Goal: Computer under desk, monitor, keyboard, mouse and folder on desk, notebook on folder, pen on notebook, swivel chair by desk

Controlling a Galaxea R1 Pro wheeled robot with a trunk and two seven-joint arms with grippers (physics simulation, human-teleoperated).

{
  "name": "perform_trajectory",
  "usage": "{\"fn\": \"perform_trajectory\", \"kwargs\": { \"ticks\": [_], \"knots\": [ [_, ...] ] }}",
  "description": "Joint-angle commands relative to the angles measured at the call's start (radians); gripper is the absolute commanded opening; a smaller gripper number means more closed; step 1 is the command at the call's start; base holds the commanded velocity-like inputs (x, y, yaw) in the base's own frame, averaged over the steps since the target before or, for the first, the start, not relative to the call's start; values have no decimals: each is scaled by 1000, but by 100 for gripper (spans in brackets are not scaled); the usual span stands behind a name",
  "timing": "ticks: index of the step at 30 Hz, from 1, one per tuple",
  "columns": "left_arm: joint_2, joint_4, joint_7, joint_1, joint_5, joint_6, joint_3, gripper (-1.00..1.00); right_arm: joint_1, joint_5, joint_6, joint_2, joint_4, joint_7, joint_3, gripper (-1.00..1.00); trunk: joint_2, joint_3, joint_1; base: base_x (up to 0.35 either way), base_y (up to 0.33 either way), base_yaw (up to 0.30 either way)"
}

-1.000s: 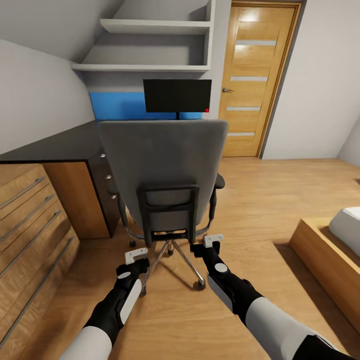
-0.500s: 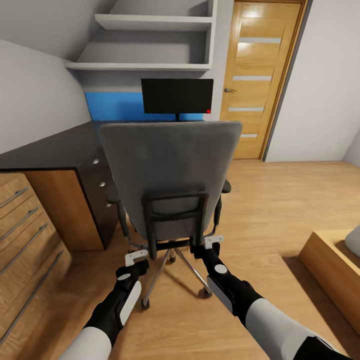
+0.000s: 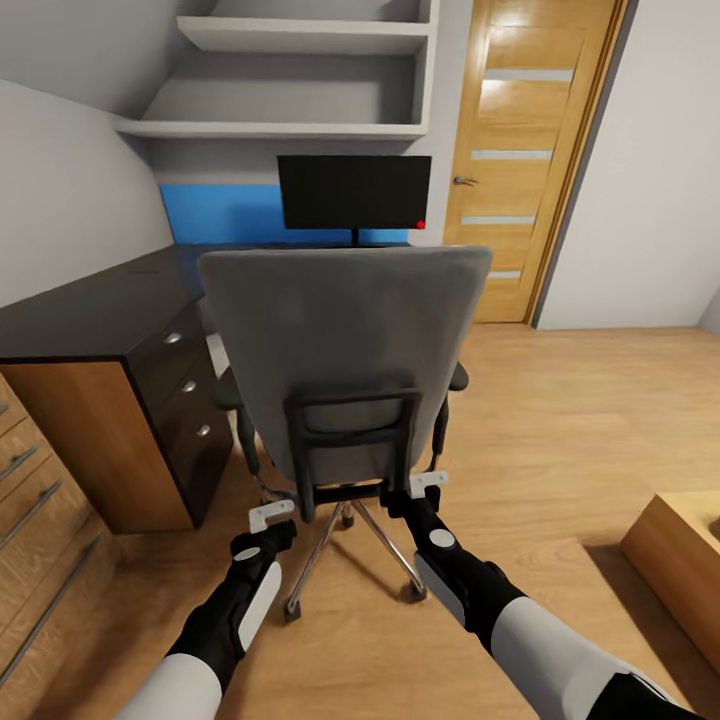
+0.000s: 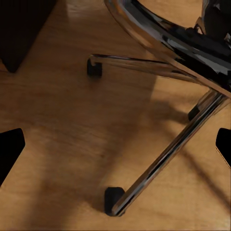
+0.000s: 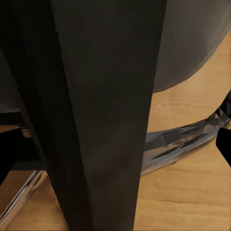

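Swivel chair (image 3: 340,340) facing desk (image 3: 90,310), monitor (image 3: 354,191) beyond, both pincers low

The swivel chair (image 3: 345,350) stands back-on in front of the robot, between it and the desk (image 3: 95,310), with the monitor (image 3: 354,191) on the desk behind the chair, a drawer unit (image 3: 185,400) to the chair's left, shelves (image 3: 290,80) above, and a door (image 3: 525,150) to the right.

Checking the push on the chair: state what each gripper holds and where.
Nothing held. The left gripper and right gripper are open behind the swivel chair.
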Motion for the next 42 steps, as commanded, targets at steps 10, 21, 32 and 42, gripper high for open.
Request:
{"fn": "perform_trajectory", "kwargs": {
  "ticks": [10,21,32,42],
  "knots": [
    [7,-2,7,0,7,4,-4,100,-2,-5,-6,-1,-1,-6,7,100,0,-1,0,321,0,0],
    [9,-2,6,0,7,4,-4,100,-2,-5,-6,-1,-1,-7,7,100,0,-1,0,322,0,0],
    [11,-2,6,0,9,4,-4,100,-2,-5,-6,-1,-1,-8,7,100,0,-1,0,322,0,4],
    [20,-3,6,0,10,4,-4,100,-2,-5,-6,-1,-2,-8,6,100,0,-1,0,322,0,94]
  ]
}}
